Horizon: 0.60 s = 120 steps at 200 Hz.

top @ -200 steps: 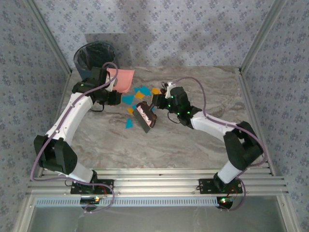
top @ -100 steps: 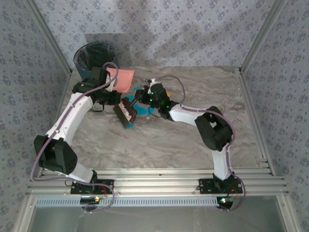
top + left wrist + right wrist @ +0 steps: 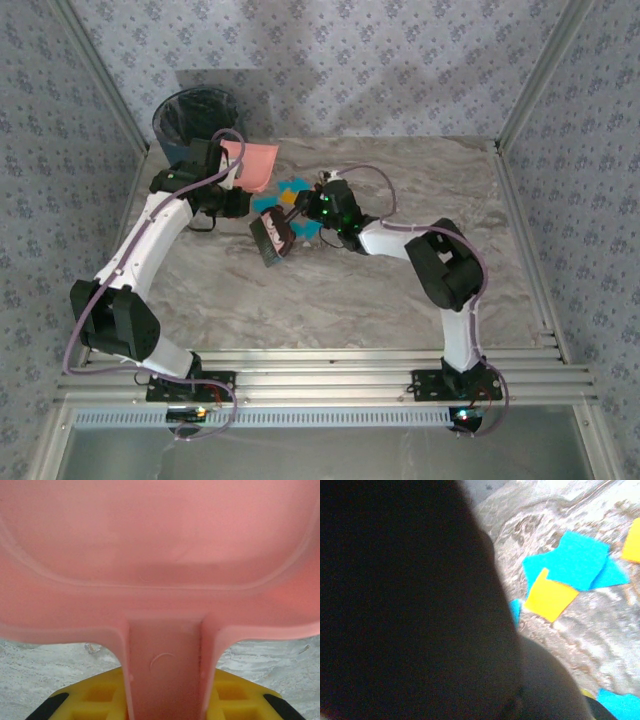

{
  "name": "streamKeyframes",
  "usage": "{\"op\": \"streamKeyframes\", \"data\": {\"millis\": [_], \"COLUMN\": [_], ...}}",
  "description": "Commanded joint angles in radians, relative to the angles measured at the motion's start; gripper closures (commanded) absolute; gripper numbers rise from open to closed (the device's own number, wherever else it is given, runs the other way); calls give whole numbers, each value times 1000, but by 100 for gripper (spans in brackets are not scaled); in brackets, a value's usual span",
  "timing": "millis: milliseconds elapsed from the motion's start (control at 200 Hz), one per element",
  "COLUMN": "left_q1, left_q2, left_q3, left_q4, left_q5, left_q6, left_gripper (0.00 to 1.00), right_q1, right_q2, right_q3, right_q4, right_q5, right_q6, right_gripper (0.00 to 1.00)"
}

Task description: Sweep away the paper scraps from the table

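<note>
The left fingers (image 3: 102, 697), yellow with black tips, are clamped on the handle of a pink dustpan (image 3: 160, 555); the handle runs straight down between them. From above, the dustpan (image 3: 256, 163) sits at the far left of the table (image 3: 400, 300), just beside a black bin (image 3: 195, 115) in the corner, with its wide mouth facing the back wall.

The right fingers (image 3: 300, 226) are closed on a dark brush (image 3: 270, 238), which reaches out to the left of that arm's wrist and lies slanted just above the table.

The paper scraps (image 3: 292, 188), teal and orange, lie in a loose cluster on the table between the dustpan and the brush, and one teal piece shows just right of the brush head. In the right wrist view, teal and orange scraps (image 3: 572, 560) lie flat on the marbled top, some overlapping, beside a dark blurred shape (image 3: 395, 605) too close to make out
</note>
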Motion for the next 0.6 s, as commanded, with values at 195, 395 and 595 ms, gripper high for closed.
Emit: {"op": "streamKeyframes", "data": {"millis": [195, 395, 595], "left_q1": [-1, -2, -6], "left_q2": [-2, 1, 7], "left_q3": [9, 10, 14], "left_q4": [0, -2, -7], "left_q5": [-2, 1, 4], "left_q6": [7, 6, 7], "left_gripper": [100, 100, 100], "right_q1": [-94, -149, -168], "right_q2": [-174, -273, -390], "right_q3": [-198, -294, -322], "right_q4": [-45, -96, -267], "right_q5": [91, 139, 301], "right_q6": [-59, -98, -210], "right_gripper": [100, 100, 100]}}
